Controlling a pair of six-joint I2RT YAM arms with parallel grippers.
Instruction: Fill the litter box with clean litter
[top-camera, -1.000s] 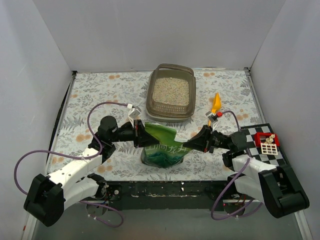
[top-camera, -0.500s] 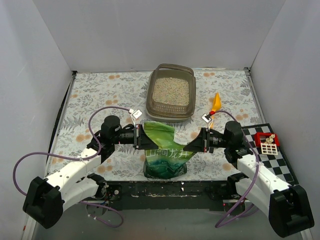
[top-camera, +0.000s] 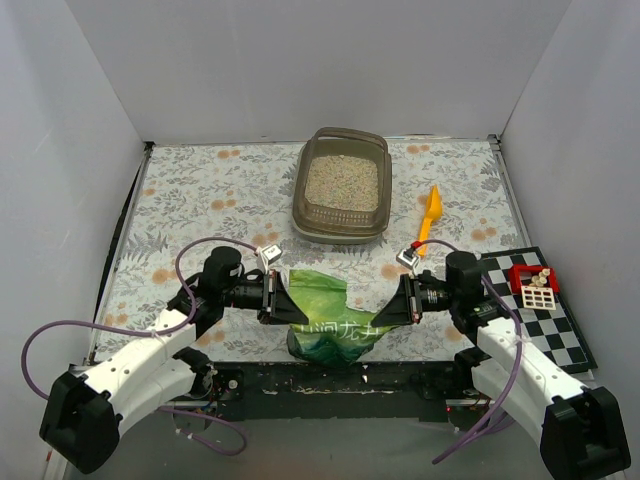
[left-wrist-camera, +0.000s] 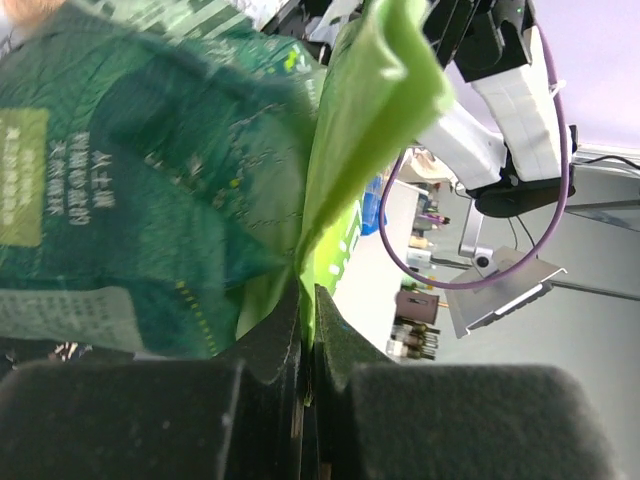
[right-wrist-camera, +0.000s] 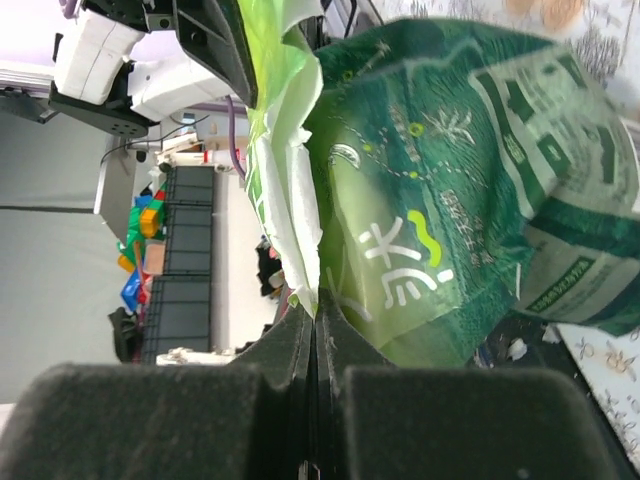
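Note:
The grey-brown litter box (top-camera: 298, 200) stands at the back centre, with pale beige litter (top-camera: 342, 182) covering its floor. The green bag (top-camera: 325, 318) hangs at the near table edge between my two grippers. My left gripper (top-camera: 284, 301) is shut on the bag's left top edge; the left wrist view shows the jaws (left-wrist-camera: 307, 330) pinching the light green film (left-wrist-camera: 370, 110). My right gripper (top-camera: 385, 306) is shut on the bag's right top edge, as the right wrist view (right-wrist-camera: 317, 320) shows, with the green bag (right-wrist-camera: 450, 210) to its right.
A yellow scoop (top-camera: 430, 213) lies right of the litter box. A checkered board (top-camera: 560, 320) with a small red item (top-camera: 532, 282) sits at the near right. White walls enclose the floral table mat (top-camera: 200, 190).
Both grippers have carried the bag toward the near edge and lower. The bag now sags flatter between them. The scoop is fully uncovered.

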